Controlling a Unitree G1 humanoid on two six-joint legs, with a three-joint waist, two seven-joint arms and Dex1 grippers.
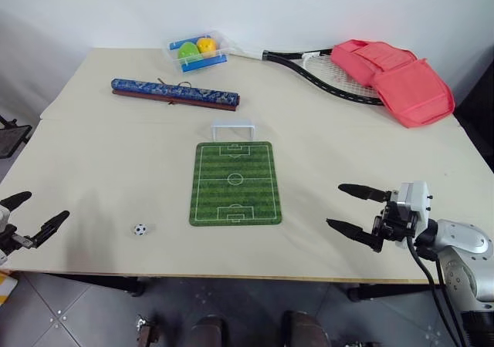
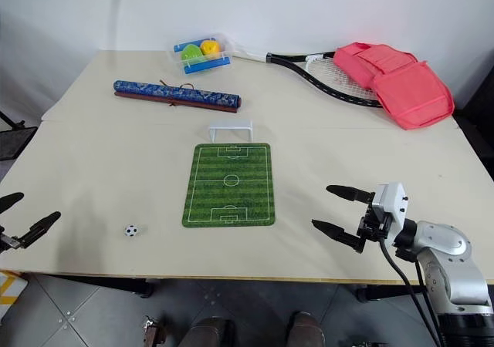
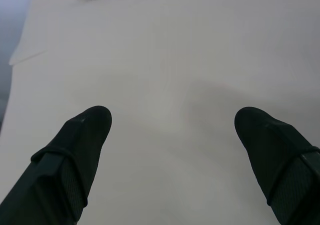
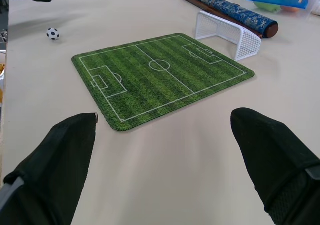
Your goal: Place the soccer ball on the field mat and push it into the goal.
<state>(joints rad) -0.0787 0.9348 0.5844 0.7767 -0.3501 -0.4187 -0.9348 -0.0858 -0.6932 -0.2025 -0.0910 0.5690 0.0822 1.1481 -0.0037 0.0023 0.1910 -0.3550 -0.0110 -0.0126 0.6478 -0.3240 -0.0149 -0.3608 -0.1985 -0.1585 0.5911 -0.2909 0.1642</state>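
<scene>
- Nearest the camera, both grippers hang over the front edge of the desk (image 1: 116, 154): the left gripper (image 1: 21, 214) at the near left corner and the right gripper (image 1: 359, 212) at the near right, each with its black fingers spread wide and grasping nothing.
- Between them, the soccer ball (image 1: 140, 229) sits on bare desk, near the left gripper and just off the near left corner of the field mat (image 1: 235, 183).
- Judging by its look, the ball is tiny, light and hard, and likely to roll or squirt away at a touch; a pinch across its widest part, fingers closing level and gently, seems safest.
- At the mat's far end stands the goal (image 1: 233, 129), its mouth facing the pitch.
- Since the mat lies flat and thin, a soft straight nudge along its length should carry the ball in.
</scene>
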